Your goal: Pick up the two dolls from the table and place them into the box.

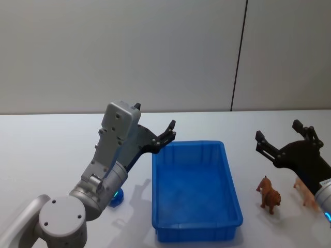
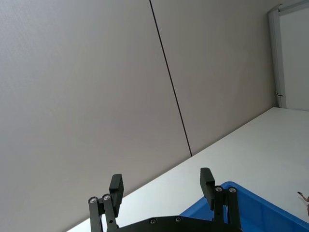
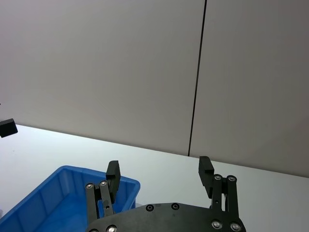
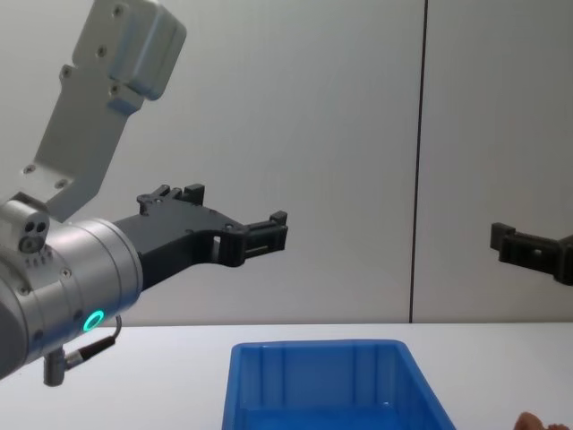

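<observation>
Left arm (image 1: 62, 219) joint bulked in head view's lower left, nearest lens. Left gripper (image 2: 161, 180) raised mid-frame, beside box's far left corner, fingers spread, empty. Box (image 1: 196, 235) sat bottom centre on table (image 1: 51, 155), no doll inside. Reddish-brown doll (image 1: 269, 195) stood lower right, near box wall. Pink doll (image 1: 305, 190) at right edge, partly behind right gripper (image 1: 278, 130), fingers likewise apart. Dolls probably light, rigid, smooth. Best pinched across torso, not thin legs.

one reddish-brown doll (image 1: 269, 195), one pale pink doll (image 1: 307, 197), one blue box (image 1: 196, 233), one white table (image 1: 51, 150)
</observation>
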Controlling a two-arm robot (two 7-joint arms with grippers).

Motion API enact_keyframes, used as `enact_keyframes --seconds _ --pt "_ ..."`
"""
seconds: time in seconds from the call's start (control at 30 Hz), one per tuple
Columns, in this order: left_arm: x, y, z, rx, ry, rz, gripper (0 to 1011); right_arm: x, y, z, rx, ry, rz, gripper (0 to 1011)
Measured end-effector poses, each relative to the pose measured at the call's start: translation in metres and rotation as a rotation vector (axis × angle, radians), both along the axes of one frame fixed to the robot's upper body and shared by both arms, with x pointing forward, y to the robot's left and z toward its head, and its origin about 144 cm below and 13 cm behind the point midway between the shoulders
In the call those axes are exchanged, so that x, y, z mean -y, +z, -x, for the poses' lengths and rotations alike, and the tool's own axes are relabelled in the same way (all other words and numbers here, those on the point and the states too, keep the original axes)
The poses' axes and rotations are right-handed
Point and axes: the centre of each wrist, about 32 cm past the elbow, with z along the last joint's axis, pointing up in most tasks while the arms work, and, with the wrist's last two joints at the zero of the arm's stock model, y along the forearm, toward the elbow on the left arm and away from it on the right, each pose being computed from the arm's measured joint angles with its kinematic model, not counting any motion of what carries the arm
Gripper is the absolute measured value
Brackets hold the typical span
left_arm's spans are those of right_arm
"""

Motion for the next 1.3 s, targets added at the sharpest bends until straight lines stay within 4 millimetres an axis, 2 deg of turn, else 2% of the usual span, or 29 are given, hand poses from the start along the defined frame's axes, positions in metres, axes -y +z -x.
enact_keyframes --seconds 1.3 --pt "0.0 0.0 0.0 0.0 0.0 0.0 1004 0.0 0.0 0.0 0.0 0.0 0.0 1001"
